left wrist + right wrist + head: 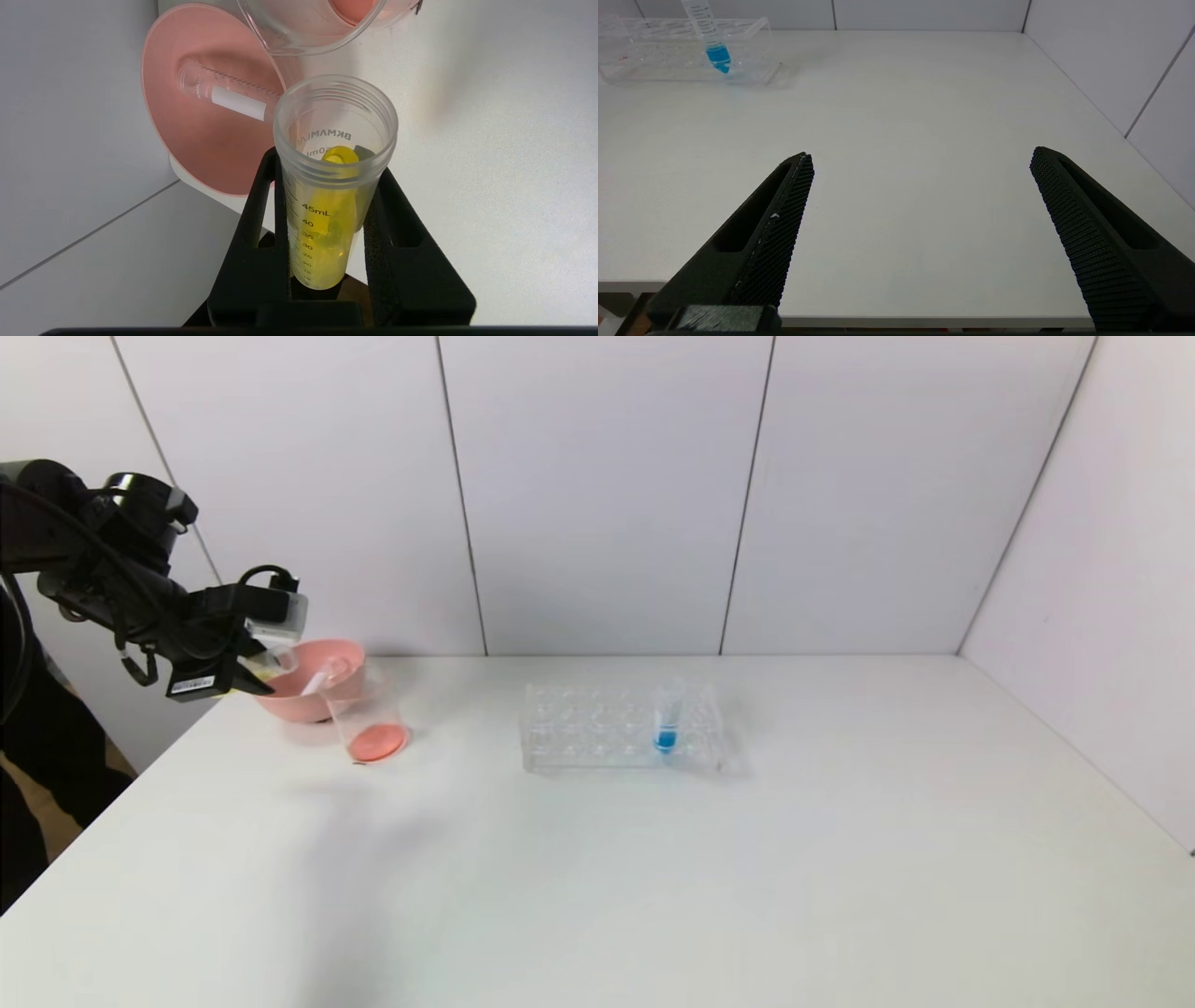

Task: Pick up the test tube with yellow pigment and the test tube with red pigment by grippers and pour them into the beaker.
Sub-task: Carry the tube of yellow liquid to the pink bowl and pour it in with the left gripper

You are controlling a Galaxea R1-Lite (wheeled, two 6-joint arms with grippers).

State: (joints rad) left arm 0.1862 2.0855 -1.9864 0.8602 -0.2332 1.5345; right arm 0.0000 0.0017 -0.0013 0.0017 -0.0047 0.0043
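My left gripper (254,674) (329,163) is shut on the test tube with yellow pigment (278,663) (327,219), held tilted above the table's far left. Yellow liquid lies along the tube's inside, and its open mouth points toward the beaker (369,717) (308,32). The beaker stands just right of the tube, with red-orange liquid (378,743) in its bottom. The test tube that held red pigment lies emptied in the pink bowl. My right gripper (920,156) hangs open over the table's near edge with nothing between its fingers.
A pink bowl (347,663) (210,154) stands behind the beaker with an empty clear tube (229,95) lying in it. A clear rack (597,733) (668,65) at mid-table holds a blue-tipped tube (667,717) (714,46). Walls close the back and right.
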